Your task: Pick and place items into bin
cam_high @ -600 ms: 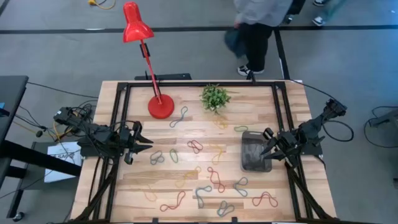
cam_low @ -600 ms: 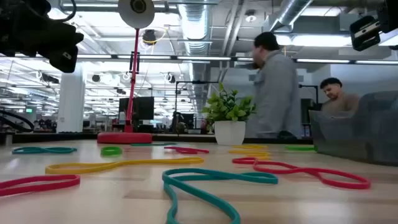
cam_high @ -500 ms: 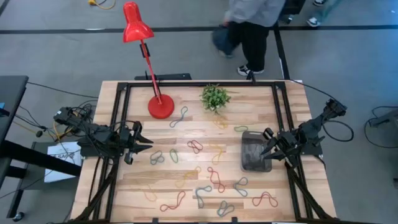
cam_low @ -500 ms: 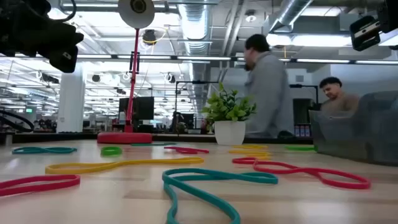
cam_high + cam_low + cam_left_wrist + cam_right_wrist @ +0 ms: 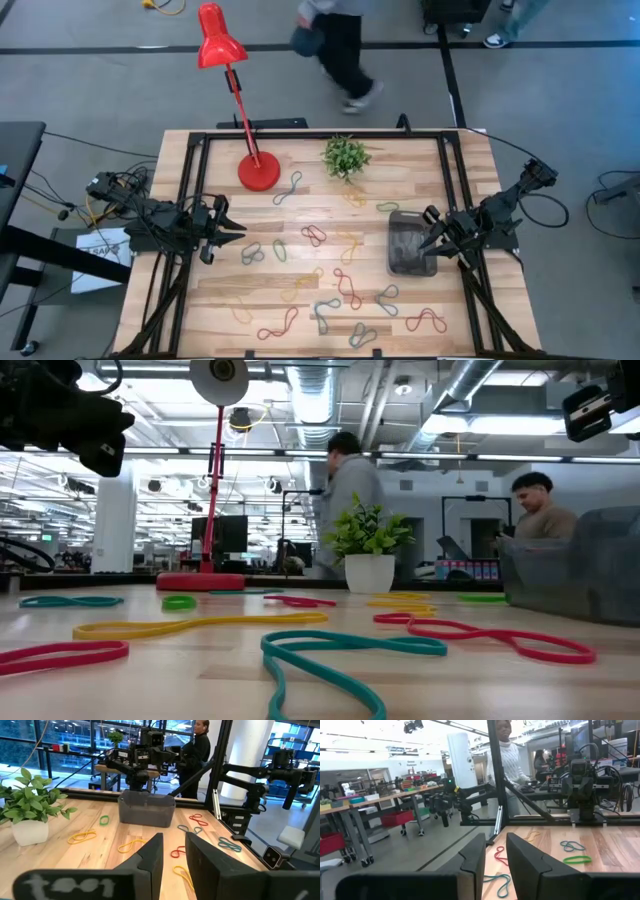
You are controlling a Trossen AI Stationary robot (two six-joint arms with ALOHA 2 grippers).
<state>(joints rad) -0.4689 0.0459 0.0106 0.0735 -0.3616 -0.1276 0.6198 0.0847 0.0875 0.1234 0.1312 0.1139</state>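
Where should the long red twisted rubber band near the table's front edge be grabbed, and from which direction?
Grip the long red twisted rubber band at its narrow waist, where the strands cross, so one pinch likely catches both. It lies flat on the wooden table, so come straight down, fingers across its length. The left gripper looks nearer.

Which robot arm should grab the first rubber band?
Probably the left. The left gripper waits beside a grey-blue band and a green band, with nothing between. The right gripper hovers at the bin, which stands between it and most bands.
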